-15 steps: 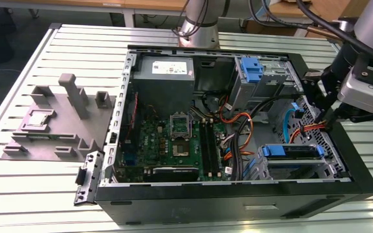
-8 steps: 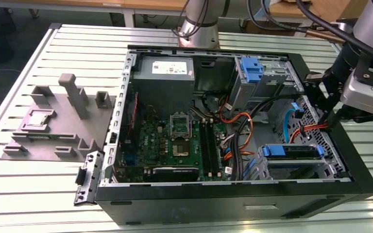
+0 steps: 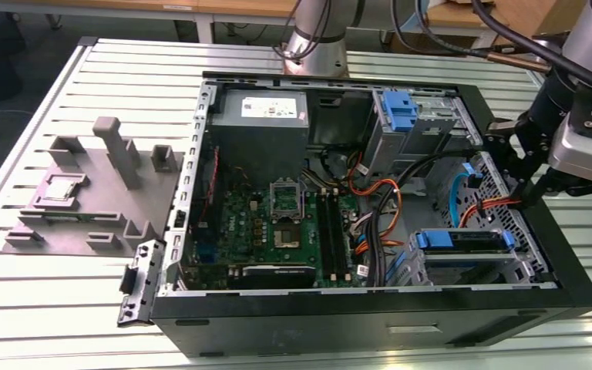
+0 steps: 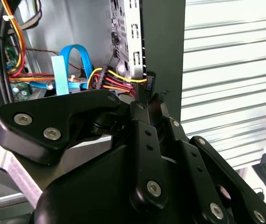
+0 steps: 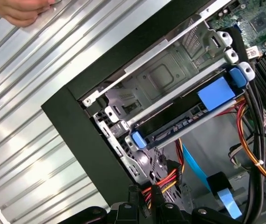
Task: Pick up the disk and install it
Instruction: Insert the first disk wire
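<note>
The disk (image 3: 462,241), with its blue carrier frame, sits in the drive bay at the corner of the open black computer case (image 3: 378,320) on the exterior view's right. In the first wrist view the disk (image 5: 179,125) lies lengthwise in the metal bay, blue tabs at both ends. My gripper (image 3: 527,181) hangs above the case's wall on the exterior view's right, apart from the disk. Its black fingertips (image 4: 144,103) stand slightly apart, beside the black plug of a red-yellow wire bundle (image 4: 114,80). Whether they touch the plug I cannot tell.
A person's hand (image 5: 23,10) rests on the slatted table outside the case. Inside are the motherboard (image 3: 275,223), a grey power-supply box (image 3: 263,116), a blue latch (image 3: 401,112) and loose orange and blue cables (image 3: 378,200). A grey fixture (image 3: 90,193) stands on the exterior view's left.
</note>
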Action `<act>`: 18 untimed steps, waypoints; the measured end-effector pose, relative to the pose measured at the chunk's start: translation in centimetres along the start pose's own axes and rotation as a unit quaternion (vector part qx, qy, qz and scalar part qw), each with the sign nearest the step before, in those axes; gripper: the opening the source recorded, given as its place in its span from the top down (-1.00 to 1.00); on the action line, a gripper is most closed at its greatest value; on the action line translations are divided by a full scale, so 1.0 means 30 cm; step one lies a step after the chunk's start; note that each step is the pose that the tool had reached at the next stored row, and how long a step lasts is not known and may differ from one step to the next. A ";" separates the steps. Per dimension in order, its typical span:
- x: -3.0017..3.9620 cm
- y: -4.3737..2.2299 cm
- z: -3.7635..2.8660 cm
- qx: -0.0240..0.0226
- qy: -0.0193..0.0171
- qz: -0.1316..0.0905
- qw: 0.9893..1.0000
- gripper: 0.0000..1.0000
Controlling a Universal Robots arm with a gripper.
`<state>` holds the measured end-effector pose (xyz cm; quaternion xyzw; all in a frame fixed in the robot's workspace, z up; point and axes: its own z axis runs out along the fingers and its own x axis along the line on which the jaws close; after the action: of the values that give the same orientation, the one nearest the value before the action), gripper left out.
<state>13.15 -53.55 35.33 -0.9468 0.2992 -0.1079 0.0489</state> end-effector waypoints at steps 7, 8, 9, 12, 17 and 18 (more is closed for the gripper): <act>0.001 -0.001 0.004 0.000 0.001 -0.014 1.000 0.50; 0.001 -0.001 0.004 0.000 0.001 -0.015 1.000 0.50; 0.001 -0.001 0.003 0.000 0.001 -0.016 1.000 0.50; 0.005 -0.005 -0.015 -0.001 0.002 -0.017 1.000 0.50; 0.005 -0.005 -0.015 -0.007 0.008 -0.035 0.999 0.50; 0.005 -0.005 -0.015 -0.007 0.008 -0.041 0.999 0.50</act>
<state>13.23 -53.53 35.80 -0.9577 0.2611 -0.1154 0.0357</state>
